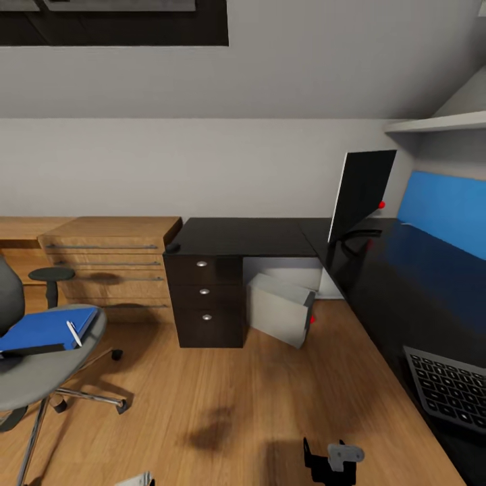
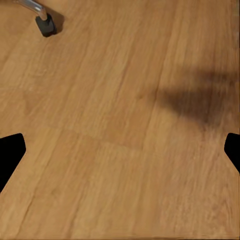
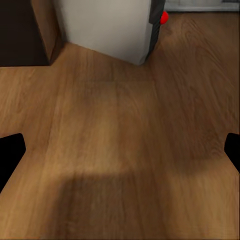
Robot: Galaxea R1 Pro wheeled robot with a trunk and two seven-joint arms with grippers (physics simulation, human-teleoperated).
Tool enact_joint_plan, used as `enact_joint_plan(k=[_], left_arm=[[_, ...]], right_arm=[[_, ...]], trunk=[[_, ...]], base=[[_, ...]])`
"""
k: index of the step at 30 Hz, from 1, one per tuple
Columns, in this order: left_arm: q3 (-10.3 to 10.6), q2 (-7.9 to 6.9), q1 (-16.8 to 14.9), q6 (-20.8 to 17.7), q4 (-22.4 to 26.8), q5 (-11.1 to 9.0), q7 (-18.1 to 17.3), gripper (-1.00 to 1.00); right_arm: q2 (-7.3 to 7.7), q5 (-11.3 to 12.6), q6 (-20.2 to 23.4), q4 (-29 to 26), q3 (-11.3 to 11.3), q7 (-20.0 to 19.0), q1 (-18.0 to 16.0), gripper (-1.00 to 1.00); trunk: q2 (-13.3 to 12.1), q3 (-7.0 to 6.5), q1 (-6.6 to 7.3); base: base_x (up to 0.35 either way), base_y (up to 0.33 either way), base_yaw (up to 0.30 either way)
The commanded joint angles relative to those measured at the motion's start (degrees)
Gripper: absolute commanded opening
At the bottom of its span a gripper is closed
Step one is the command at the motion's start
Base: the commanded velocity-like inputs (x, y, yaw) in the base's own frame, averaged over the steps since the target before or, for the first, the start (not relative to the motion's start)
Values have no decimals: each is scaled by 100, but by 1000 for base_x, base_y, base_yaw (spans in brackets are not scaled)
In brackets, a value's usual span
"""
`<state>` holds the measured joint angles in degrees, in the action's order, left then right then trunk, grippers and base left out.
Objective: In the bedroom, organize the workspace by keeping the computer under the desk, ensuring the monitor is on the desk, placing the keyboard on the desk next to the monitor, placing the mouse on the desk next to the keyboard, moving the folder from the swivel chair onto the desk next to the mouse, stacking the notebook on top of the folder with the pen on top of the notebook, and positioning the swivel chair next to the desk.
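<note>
Flat blue folder (image 1: 46, 327), chair seat (image 1: 54, 368)

Counted in the bedroom: one black desk (image 1: 256, 236) with three drawers, one monitor (image 1: 361, 192), one computer (image 1: 280, 312), one keyboard (image 1: 449, 388), one mouse (image 1: 173, 248), one swivel chair (image 1: 40, 368), one blue folder (image 1: 47, 327), one pen (image 1: 73, 333), one wooden drawer chest (image 1: 111, 260).

My left gripper (image 2: 120, 150) hangs low, fingertips (image 2: 10, 155) spread wide with nothing between. My right gripper (image 3: 120, 150) likewise, fingers (image 3: 10, 155) parted, pointing downward, empty.
</note>
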<state>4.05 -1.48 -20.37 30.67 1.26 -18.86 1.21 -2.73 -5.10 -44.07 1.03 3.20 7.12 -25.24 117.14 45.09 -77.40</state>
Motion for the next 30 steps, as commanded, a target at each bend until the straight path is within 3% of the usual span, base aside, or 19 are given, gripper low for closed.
enact_joint_plan(k=[1, 9, 30], left_arm=[[45, -8, 24, 34, -3, -30, -41, 100], [51, -14, 252, 392, -6, -30, -720, 100], [43, -19, 279, 448, -3, -32, -798, 100]], right_arm=[[1, -60, -57, 11, 30, 49, 1, 100], [-6, -110, -310, 5, 20, 87, 235, 100], [-3, -158, -338, 12, 23, 73, 291, 100]], trunk=[[-39, -13, 24], [-360, -157, 199], [-1202, -534, 660]], base=[[0, 0, 0], [0, 0, 0], [0, 0, 0]])
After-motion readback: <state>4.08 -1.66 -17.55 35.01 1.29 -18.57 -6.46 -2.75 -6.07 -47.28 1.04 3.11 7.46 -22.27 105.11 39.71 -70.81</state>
